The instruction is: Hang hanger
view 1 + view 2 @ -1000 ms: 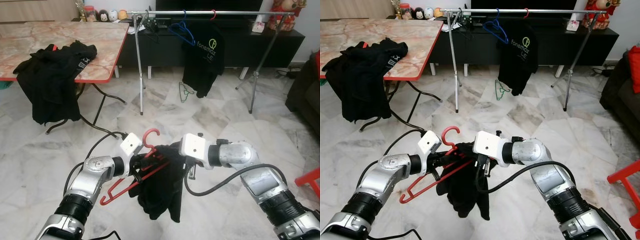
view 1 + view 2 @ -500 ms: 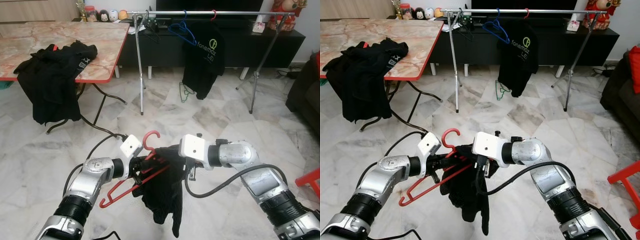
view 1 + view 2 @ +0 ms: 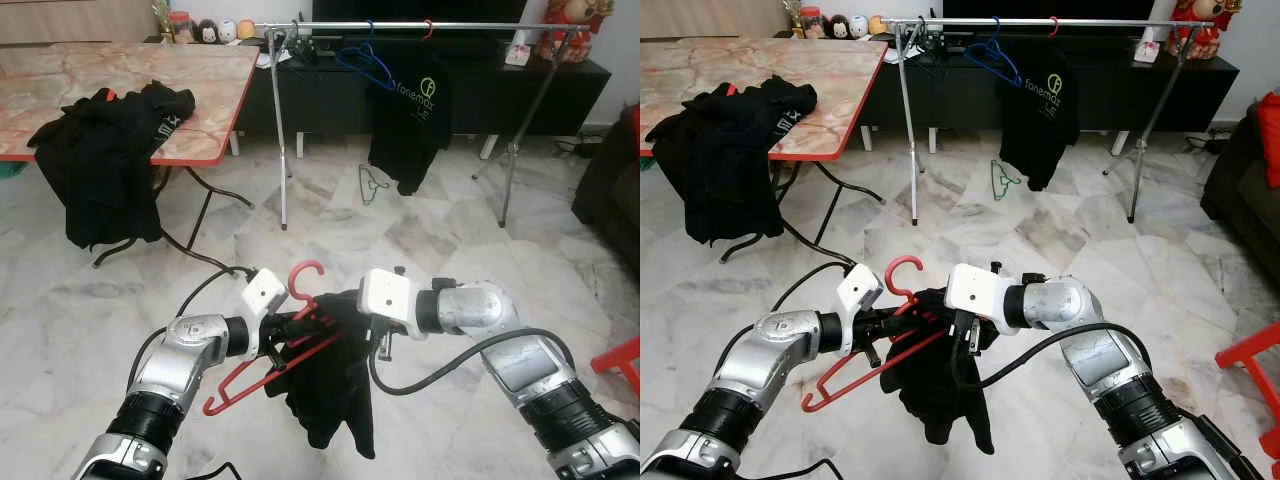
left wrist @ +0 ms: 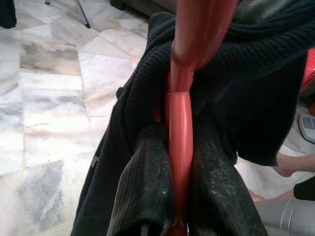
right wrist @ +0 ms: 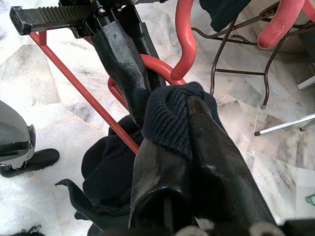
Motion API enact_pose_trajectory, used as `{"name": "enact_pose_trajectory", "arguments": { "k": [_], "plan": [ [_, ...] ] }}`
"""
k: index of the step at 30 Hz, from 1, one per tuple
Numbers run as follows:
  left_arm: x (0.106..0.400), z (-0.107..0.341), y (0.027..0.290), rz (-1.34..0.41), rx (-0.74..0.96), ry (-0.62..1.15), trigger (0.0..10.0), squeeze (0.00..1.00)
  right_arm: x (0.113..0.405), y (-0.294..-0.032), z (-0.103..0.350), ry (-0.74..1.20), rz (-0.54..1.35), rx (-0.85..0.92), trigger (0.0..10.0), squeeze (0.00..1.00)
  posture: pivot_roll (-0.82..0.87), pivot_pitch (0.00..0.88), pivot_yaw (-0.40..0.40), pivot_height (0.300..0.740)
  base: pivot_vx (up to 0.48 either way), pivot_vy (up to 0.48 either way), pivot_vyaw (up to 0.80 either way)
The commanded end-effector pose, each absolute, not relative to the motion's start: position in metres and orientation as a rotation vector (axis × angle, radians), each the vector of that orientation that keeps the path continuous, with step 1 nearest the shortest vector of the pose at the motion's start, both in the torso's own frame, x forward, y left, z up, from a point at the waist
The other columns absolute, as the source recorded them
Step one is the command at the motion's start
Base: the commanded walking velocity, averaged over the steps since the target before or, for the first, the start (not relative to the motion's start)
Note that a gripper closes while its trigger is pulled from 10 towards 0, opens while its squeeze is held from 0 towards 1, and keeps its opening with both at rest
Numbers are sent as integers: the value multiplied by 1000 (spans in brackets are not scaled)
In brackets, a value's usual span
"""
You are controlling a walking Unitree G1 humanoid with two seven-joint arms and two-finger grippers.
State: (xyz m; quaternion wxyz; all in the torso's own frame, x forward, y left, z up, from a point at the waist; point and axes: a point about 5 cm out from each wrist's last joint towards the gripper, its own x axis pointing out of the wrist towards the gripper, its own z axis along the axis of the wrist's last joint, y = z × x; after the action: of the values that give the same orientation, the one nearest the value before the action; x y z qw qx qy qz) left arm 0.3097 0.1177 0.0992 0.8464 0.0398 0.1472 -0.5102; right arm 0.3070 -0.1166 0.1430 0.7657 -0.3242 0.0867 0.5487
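Directly before the robot, low at about six o'clock in the head views, the left gripper was clamped on the neck of the red hanger, the wrist view showing both fingers pressed tight against the red bar with dark knit crowding in around them. Just beside it, toward four o'clock, the right gripper had its fingers closed on a fold of the black garment, which hung bunched over the hanger's middle and trailed below rather than sitting on both shoulders. The hanger itself was tilted, hook uppermost, one arm sloping down toward seven o'clock. Judged risks: the garment appeared only partly threaded, so release by the right gripper could let it slide off the lower arm onto the marble floor; cloth trapped near the left fingers could also weaken that hold. Farther out, at ten o'clock, a table carried more dark clothing. Farthest, at twelve o'clock, stood the clothes rail, well apart from the robot, already bearing a black shirt and a blue hanger. The walk there with a loose load was judged the main hazard, along with the hook missing the thin bar.
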Motion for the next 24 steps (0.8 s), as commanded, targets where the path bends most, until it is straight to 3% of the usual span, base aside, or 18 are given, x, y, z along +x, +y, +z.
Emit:
{"name": "enact_pose_trajectory", "arguments": {
  "k": [1,14,16,24],
  "plan": [
    [311,114,114,-1102,110,214,10000,0,307,-112,149,162,1212,-721,10000,0,-94,0,-34,740,0,0,0],
    [306,113,112,-1161,124,221,10000,0,305,-113,150,170,1224,-717,10000,0,-101,0,-35,740,0,0,0],
    [306,114,110,-1174,120,218,10000,0,305,-114,151,170,1226,-717,10000,59,-104,0,-38,740,0,0,0],
    [305,115,108,-1186,120,204,10000,0,304,-113,153,168,1239,-716,10000,63,-106,0,-41,740,0,0,0]
  ]
}}
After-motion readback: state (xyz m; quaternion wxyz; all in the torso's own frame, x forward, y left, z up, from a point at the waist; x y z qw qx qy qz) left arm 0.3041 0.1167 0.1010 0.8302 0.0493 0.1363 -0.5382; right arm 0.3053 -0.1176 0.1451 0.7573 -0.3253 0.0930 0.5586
